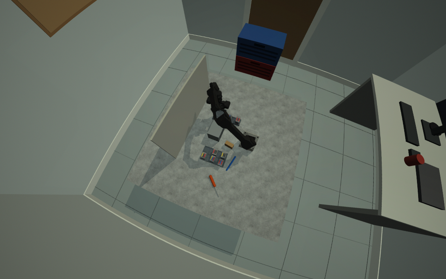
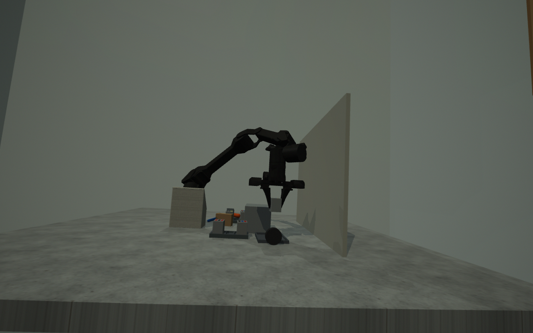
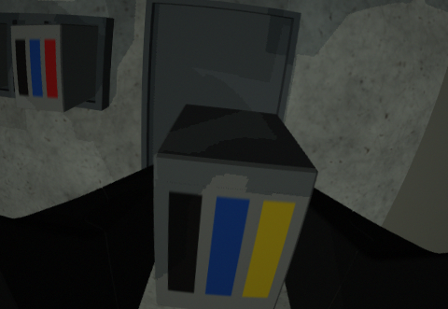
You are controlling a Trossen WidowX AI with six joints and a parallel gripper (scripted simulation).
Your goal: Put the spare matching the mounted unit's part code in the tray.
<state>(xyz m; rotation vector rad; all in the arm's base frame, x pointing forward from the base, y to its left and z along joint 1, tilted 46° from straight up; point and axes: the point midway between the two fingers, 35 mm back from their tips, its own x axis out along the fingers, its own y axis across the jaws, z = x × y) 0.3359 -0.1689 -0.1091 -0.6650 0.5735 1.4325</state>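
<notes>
My gripper [image 2: 275, 203] [image 3: 224, 177] is shut on a grey spare with black, blue and yellow stripes [image 2: 275, 206] [image 3: 227, 245]. It holds the spare upright, above the tray [image 2: 261, 237] [image 3: 187, 34]. The spare hides the tray's near part in the wrist view. A large grey box [image 1: 215, 131] [image 2: 254, 219], apparently the mounted unit, stands beside the tray; no code on it is readable. A small rack [image 2: 229, 236] [image 3: 108, 66] left of the tray holds a spare striped black, blue and red [image 3: 36, 68]. A larger rack [image 1: 206, 149] holds several striped spares.
A tall beige panel [image 1: 183, 107] [image 2: 326, 174] stands close beside the arm. A black disc [image 2: 273, 236] overlaps the tray in the exterior view. A tan block [image 1: 229, 144] [image 2: 224, 219], a blue rod [image 1: 230, 163] and an orange-handled screwdriver [image 1: 212, 181] lie around the larger rack.
</notes>
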